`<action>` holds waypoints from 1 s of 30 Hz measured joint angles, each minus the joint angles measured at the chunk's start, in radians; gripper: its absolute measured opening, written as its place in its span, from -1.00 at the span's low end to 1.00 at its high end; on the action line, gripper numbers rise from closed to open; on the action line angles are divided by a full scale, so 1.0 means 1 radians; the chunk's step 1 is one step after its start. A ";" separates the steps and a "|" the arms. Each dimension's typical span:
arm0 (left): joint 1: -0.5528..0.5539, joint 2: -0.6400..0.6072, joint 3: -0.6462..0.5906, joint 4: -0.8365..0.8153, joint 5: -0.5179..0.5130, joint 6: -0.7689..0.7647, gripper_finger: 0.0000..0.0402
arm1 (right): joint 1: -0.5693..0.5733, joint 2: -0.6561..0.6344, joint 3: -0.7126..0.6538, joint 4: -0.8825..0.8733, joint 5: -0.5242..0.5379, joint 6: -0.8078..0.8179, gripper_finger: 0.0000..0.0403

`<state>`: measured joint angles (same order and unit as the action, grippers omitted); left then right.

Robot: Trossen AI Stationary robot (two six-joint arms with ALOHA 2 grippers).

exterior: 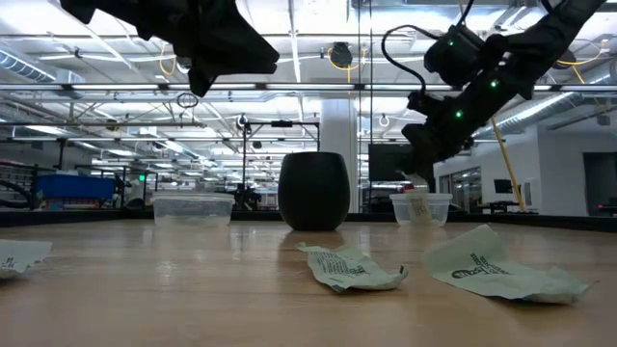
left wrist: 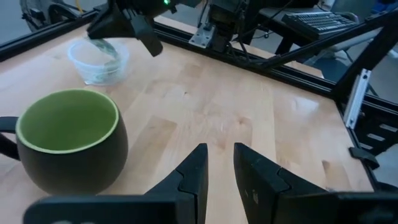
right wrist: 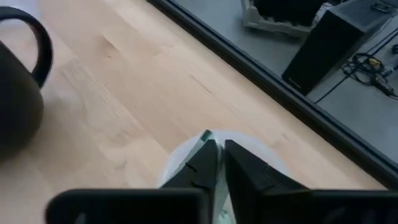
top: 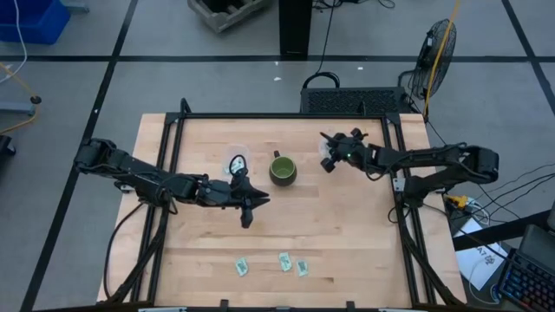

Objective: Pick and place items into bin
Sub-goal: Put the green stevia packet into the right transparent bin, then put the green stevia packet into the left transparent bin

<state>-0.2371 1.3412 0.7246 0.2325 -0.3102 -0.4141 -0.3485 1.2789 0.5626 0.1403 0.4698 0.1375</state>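
- Taking the green mug [top: 283, 170] as our landmark: the right hand [top: 330, 159] hangs just off one side of it, right over a small clear bin [left wrist: 98, 60], fingers pinched on a pale green packet [right wrist: 207, 137] that pokes out between the tips.
- So we'd say the drop is basically straight down, packet directly above the bin, nothing sideways to fix.
- The left hand [top: 249, 205] sits on the mug's other side and a bit toward the front edge of the tabletop [top: 347, 251], fingers nearly together with just a narrow gap and nothing in them.
- A second clear bin [top: 238, 164] sits just beside the mug on that side.
- Three loose packets [top: 285, 261] lie in a row well in front of the mug. The left hand looks nearer to them, so we'd guess it takes the next one.
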 joint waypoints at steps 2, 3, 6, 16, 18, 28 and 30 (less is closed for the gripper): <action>0.000 0.000 0.000 0.000 -0.013 0.000 -0.60 | -0.008 0.000 -0.018 0.024 0.000 0.000 -0.70; 0.000 0.000 0.000 0.000 -0.013 -0.001 -0.60 | -0.011 0.000 -0.026 0.034 0.001 0.000 -0.63; 0.000 0.000 0.000 0.000 -0.013 -0.003 -0.60 | -0.011 0.000 -0.045 0.069 0.002 0.000 -0.42; -0.003 0.000 0.000 -0.001 0.120 0.036 -0.60 | 0.056 -0.011 -0.055 0.132 -0.072 0.032 -0.04; -0.018 0.000 0.000 -0.005 0.201 0.082 -0.60 | 0.105 -0.011 -0.055 0.162 -0.100 0.027 -0.03; -0.196 0.000 0.000 -0.308 0.063 -0.002 -0.52 | 0.462 -0.011 -0.055 0.339 -0.074 -0.042 -0.10; -0.239 0.000 0.000 -0.358 0.041 -0.071 -0.42 | 0.540 -0.011 -0.055 0.391 -0.050 -0.068 -0.10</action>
<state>-0.4762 1.3415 0.7250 -0.1256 -0.2696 -0.4848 0.1911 1.2675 0.5076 0.5311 0.4202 0.0698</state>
